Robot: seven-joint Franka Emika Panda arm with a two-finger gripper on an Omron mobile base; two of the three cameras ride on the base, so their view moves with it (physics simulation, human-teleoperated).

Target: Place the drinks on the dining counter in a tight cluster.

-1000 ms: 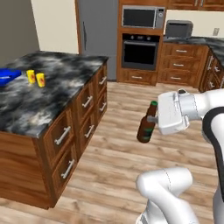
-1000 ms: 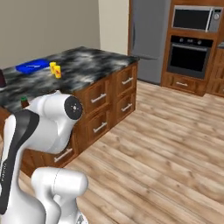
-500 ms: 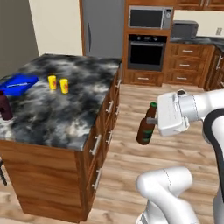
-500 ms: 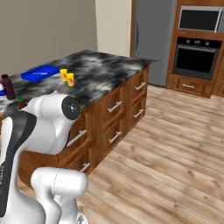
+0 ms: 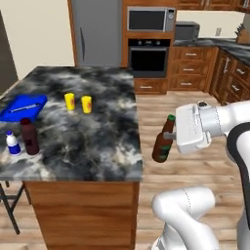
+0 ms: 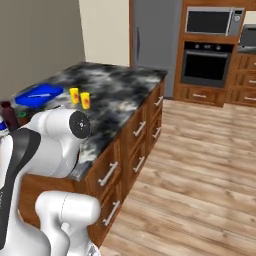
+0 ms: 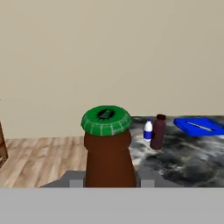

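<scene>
My gripper [image 5: 173, 136] is shut on the neck of the slim brown beer bottle [image 5: 163, 141], holding it upright in the air just off the right edge of the dining counter [image 5: 105, 146]. The hand view looks over its green cap [image 7: 106, 119]. Close together near the counter's front left corner stand the dark maroon bottle [image 5: 30, 136] and the small white bottle [image 5: 13, 143]. The hand view has them side by side beyond the held bottle, white bottle on the left and maroon bottle [image 7: 158, 131] on the right.
Two yellow cups [image 5: 78, 102] stand mid-counter and a blue tray [image 5: 22, 106] lies at its left edge. A bar stool [image 5: 9, 205] stands at the front left. Oven, microwave and fridge line the back wall, with wood floor to the counter's right.
The whole picture has shifted as the base drove along the counter, bringing its near end and the two bottles into view. The beer bottle stays gripped in the same pose.
</scene>
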